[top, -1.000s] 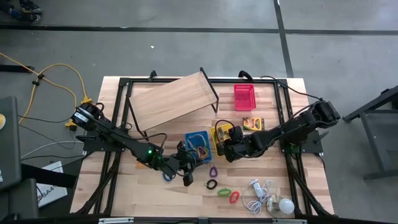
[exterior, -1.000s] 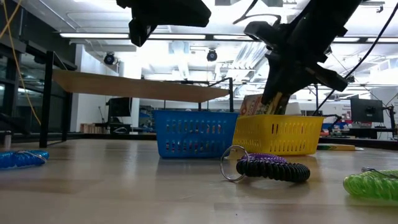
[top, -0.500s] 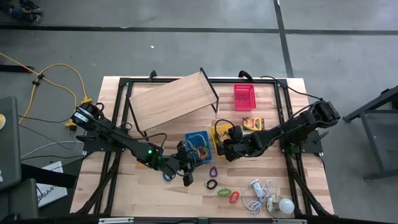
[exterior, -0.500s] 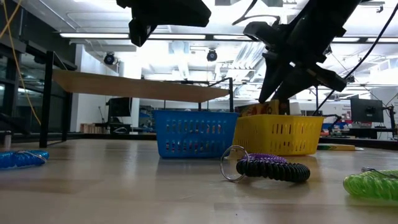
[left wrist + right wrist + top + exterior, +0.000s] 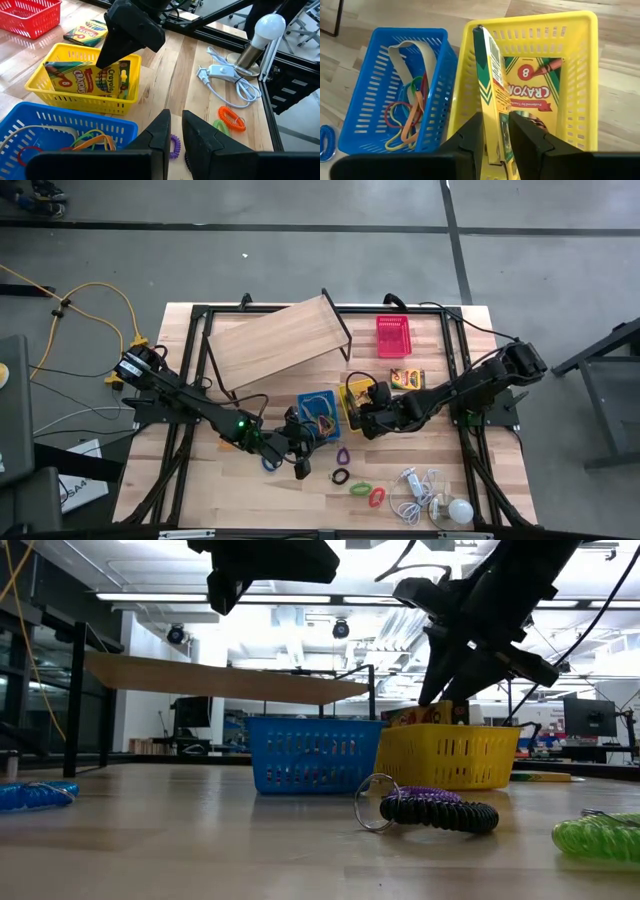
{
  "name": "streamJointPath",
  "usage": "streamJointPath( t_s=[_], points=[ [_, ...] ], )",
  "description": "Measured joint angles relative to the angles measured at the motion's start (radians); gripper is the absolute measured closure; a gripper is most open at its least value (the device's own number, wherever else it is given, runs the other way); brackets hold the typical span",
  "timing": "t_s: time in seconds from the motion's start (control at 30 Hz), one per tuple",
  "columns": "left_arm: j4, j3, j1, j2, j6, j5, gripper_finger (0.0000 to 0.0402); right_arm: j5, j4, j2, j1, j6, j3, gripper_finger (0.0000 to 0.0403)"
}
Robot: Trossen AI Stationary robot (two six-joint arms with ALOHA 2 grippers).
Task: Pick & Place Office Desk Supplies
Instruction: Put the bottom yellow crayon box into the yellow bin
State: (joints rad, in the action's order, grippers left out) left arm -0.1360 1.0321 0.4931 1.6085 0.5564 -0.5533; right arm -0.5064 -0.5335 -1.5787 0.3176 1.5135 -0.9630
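Observation:
My right gripper [image 5: 495, 137] hangs open over the yellow basket [image 5: 580, 75]. Its fingers stand on either side of a yellow-green crayon box [image 5: 490, 85]. That box stands on its edge in the basket, next to a second box [image 5: 535, 85] that leans on the basket's wall. The blue basket [image 5: 318, 412] beside it holds rubber-band loops [image 5: 407, 117]. A third crayon box [image 5: 407, 377] lies on the table. My left gripper [image 5: 176, 135] is shut on nothing, above the table just near of the blue basket.
A red basket [image 5: 393, 336] sits at the far right, and a wooden board on black legs [image 5: 275, 340] at the far left. Purple [image 5: 342, 454], black [image 5: 341, 476], green [image 5: 359, 488], red [image 5: 377, 497] and blue [image 5: 270, 463] coil bands lie near the front. A bulb with cord [image 5: 459, 510] lies front right.
My right gripper has opened and let go of the crayon box. The box has sunk lower into the yellow basket and stands there between the spread fingers. Neither arm has moved otherwise.

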Motion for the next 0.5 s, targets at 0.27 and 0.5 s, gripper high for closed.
streamJointPath(
  t_s=[0.27,0.5],
  points=[
    [0.000,0.001,0.000,0.000,0.000,0.000,0.0357,0.008,-0.067,0.000,0.000,0.000,0.000,0.0323],
    [0.000,0.002,0.000,0.000,0.000,0.000,0.0357,0.008,-0.072,0.000,0.000,0.000,0.000,0.0323]
  ],
)
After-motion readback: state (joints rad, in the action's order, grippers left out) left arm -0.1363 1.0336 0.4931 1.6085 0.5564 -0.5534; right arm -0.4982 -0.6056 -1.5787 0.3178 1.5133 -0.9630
